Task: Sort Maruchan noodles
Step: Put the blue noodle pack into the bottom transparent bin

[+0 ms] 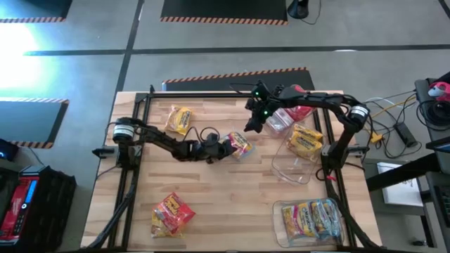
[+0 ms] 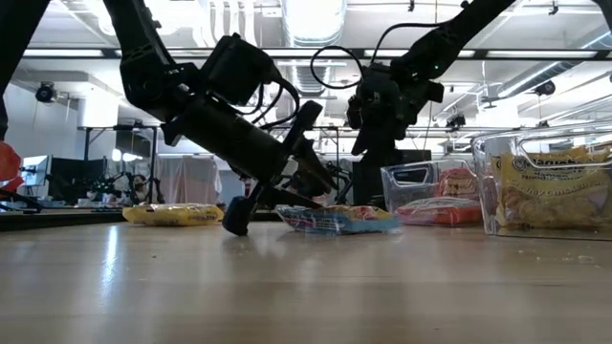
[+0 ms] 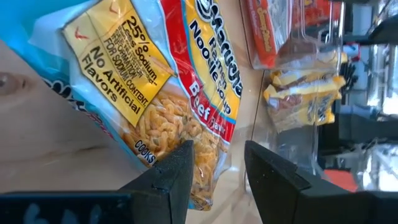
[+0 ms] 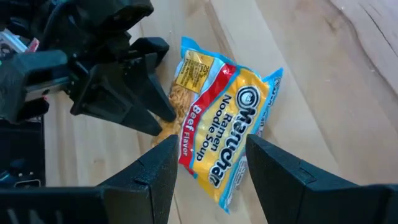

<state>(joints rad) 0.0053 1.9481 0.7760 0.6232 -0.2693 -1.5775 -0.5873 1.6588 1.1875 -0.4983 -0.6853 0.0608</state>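
A light-blue and yellow Maruchan noodles packet (image 1: 240, 144) (image 4: 217, 137) lies flat mid-table. My left gripper (image 1: 228, 147) (image 3: 214, 180) reaches in low from the table's left, open and rolled on its side. Its fingers stand on either side of the packet's left edge (image 3: 199, 186). One fingertip (image 2: 234, 225) is down at the tabletop. My right gripper (image 1: 254, 123) (image 4: 211, 180) hovers open above the packet's far side with nothing between its fingers. A yellow packet (image 1: 179, 119) lies far left and a red one (image 1: 172, 213) near left. My left gripper slants in from the table's left with the packet's left edge (image 4: 171, 124) in the gap between its fingers. One fingertip (image 4: 163, 123) sits right at that edge. I cannot tell whether it touches. The packet lies flat on the table.
At the right stand clear tubs: one with red packets (image 1: 285, 119), one with yellow packets (image 1: 306, 140), and one at the near right with blue packets (image 1: 309, 218). A black frame (image 1: 151, 95) rims the table.
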